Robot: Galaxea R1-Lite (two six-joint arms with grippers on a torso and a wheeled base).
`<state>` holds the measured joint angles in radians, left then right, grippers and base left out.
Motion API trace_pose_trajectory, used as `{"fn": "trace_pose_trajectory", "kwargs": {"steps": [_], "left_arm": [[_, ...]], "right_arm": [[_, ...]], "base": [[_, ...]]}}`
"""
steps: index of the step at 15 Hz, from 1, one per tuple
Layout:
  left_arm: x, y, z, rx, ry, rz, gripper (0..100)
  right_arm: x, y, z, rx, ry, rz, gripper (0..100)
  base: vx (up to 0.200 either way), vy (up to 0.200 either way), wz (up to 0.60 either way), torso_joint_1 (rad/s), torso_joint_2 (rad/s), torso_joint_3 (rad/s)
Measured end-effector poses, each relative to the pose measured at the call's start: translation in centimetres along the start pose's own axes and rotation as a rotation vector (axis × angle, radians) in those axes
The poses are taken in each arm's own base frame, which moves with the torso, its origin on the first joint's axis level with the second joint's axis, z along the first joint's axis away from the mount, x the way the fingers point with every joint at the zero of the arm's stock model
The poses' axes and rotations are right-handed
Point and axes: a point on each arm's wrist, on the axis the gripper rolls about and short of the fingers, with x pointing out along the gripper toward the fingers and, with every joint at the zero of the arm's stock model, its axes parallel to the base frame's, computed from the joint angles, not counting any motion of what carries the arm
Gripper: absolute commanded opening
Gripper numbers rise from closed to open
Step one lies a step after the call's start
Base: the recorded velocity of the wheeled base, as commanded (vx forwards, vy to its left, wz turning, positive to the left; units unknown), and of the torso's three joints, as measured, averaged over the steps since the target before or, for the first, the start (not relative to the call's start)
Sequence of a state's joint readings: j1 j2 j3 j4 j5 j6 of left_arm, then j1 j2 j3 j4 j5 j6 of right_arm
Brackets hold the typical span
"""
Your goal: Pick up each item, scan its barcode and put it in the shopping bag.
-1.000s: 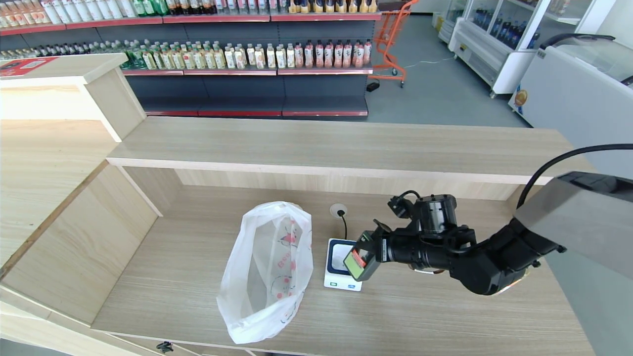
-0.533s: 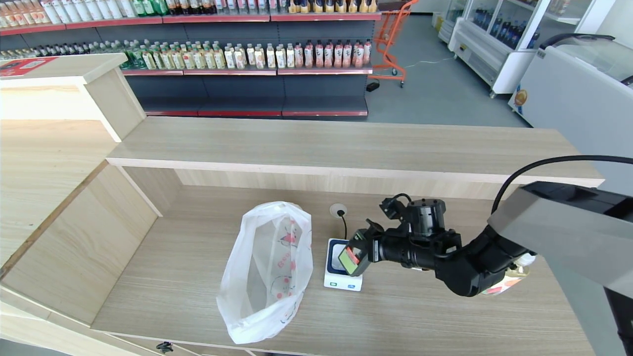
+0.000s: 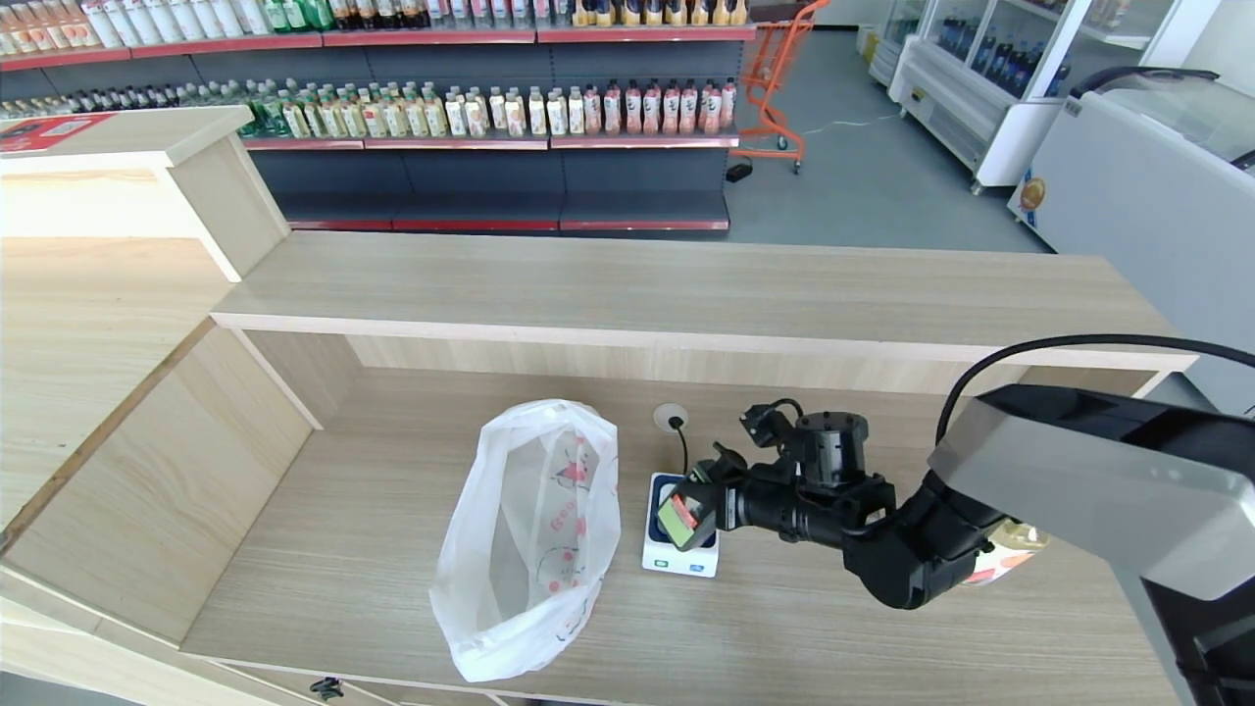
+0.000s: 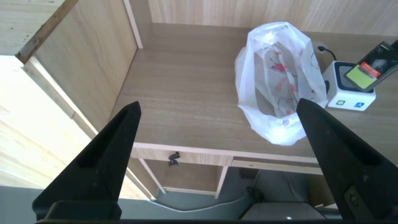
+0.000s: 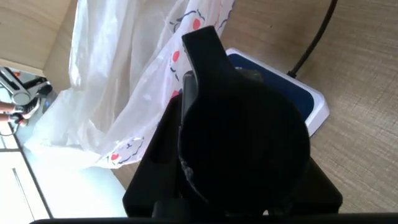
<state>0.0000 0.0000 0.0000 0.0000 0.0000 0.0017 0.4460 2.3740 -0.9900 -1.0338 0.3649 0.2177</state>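
right arm stretched roughly level over the worktop (image 3: 784, 637), elbow bent, wrist pointing toward the shopping bag (image 3: 534, 534). right claw (image 3: 686, 515) clenched on a small green-and-red item (image 3: 678, 517), tilted, held just above the scanner (image 3: 677, 564) (white box, dark blue top, cable running to the back). bag stands open just beside the scanner on the robot's left. left claw (image 4: 217, 106) is released, fingers spread wide, high over the worktop's near-left edge. bottle (image 3: 1015, 549) mostly hidden behind the right elbow.
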Motion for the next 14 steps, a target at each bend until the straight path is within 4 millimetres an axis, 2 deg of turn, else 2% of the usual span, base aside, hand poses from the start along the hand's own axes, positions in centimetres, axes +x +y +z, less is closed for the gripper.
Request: {"fn": "trace_pose_trajectory", "kwargs": {"steps": [2, 4, 7, 9, 12, 14], "left_arm": [[0.0, 0.0, 0.0, 0.0, 0.0, 0.0, 100], [0.0, 0.0, 0.0, 0.0, 0.0, 0.0, 100], [0.0, 0.0, 0.0, 0.0, 0.0, 0.0, 100], [0.0, 0.0, 0.0, 0.0, 0.0, 0.0, 100], [0.0, 0.0, 0.0, 0.0, 0.0, 0.0, 100], [0.0, 0.0, 0.0, 0.0, 0.0, 0.0, 100]], "right_arm": [[-0.6, 0.3, 0.6, 0.008, -0.01, 0.001, 0], [-2.3, 1.3, 2.2, 0.028, -0.038, 0.014, 0], [-7.7, 3.9, 5.8, 0.03, -0.102, 0.03, 0], [-11.9, 5.7, 7.2, 0.034, -0.116, 0.026, 0], [-18.1, 7.9, 6.7, 0.035, -0.09, 0.01, 0], [-20.9, 8.4, 5.8, 0.04, -0.062, -0.014, 0]], "base": [[0.0, 0.0, 0.0, 0.0, 0.0, 0.0], [0.0, 0.0, 0.0, 0.0, 0.0, 0.0], [0.0, 0.0, 0.0, 0.0, 0.0, 0.0], [0.0, 0.0, 0.0, 0.0, 0.0, 0.0], [0.0, 0.0, 0.0, 0.0, 0.0, 0.0], [0.0, 0.0, 0.0, 0.0, 0.0, 0.0]]}}
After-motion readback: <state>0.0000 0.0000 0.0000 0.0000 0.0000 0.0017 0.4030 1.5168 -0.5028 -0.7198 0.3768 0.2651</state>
